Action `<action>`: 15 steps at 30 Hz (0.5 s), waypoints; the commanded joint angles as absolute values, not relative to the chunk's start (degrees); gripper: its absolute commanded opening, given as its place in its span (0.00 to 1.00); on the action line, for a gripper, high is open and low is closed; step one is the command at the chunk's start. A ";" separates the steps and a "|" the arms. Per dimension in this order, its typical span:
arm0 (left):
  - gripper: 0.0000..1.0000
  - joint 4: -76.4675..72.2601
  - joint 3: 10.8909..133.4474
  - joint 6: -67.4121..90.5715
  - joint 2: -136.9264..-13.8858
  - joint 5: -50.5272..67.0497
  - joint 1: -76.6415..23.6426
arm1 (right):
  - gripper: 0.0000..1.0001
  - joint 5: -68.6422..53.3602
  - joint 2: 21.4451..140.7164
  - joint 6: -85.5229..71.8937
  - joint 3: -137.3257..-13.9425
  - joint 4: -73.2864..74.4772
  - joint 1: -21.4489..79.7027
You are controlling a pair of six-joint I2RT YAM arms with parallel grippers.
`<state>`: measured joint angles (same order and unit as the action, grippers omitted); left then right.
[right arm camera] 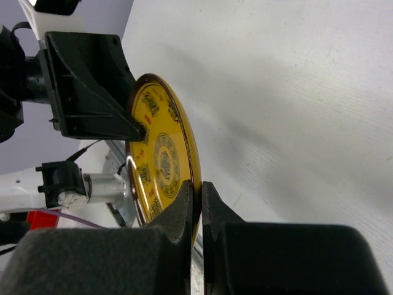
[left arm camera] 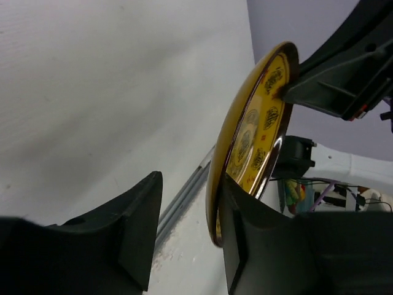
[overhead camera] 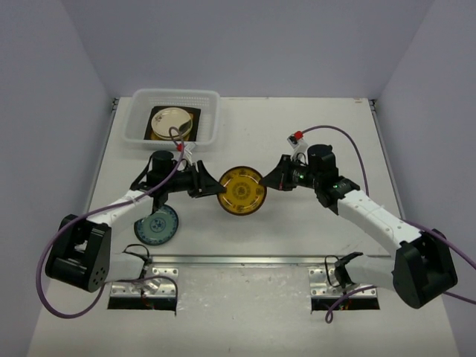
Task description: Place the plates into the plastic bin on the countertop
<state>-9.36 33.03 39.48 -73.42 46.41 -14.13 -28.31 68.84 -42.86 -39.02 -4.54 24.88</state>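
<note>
A yellow-brown patterned plate (overhead camera: 242,191) hangs above the countertop (overhead camera: 312,126), held on edge between my two grippers. My right gripper (overhead camera: 269,181) is shut on its right rim; the right wrist view shows both fingers pinching the plate (right arm camera: 159,160) at the gripper (right arm camera: 198,187). My left gripper (overhead camera: 216,186) is open around the left rim. In the left wrist view the plate (left arm camera: 245,135) rests against one finger, with a wide gap to the other across the gripper (left arm camera: 190,181). The plastic bin (overhead camera: 141,134) at the back left holds a cream plate (overhead camera: 172,119) on a dark square one.
A blue patterned plate (overhead camera: 156,224) lies flat on the countertop under my left arm. A metal rail (overhead camera: 238,260) runs along the near edge. Grey walls close in the back and sides.
</note>
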 commanded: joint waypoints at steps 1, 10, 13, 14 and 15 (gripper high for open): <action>0.35 -16.97 36.56 41.31 -73.36 48.10 -17.13 | 0.00 -33.14 67.41 -44.21 -39.29 -8.05 24.79; 0.00 1.08 46.40 37.67 -71.11 28.19 -14.27 | 0.67 -30.09 65.72 -45.58 -37.39 -6.48 20.68; 0.00 6.91 52.49 38.89 -71.20 20.12 -7.12 | 0.99 -24.04 62.05 -44.15 -35.93 -1.60 17.21; 0.00 6.83 54.10 40.36 -71.63 18.26 -3.56 | 0.99 -22.19 60.04 -43.33 -35.10 -0.04 16.41; 0.00 6.60 56.05 42.26 -72.30 15.87 0.56 | 0.99 -20.40 57.53 -42.33 -33.99 1.75 15.68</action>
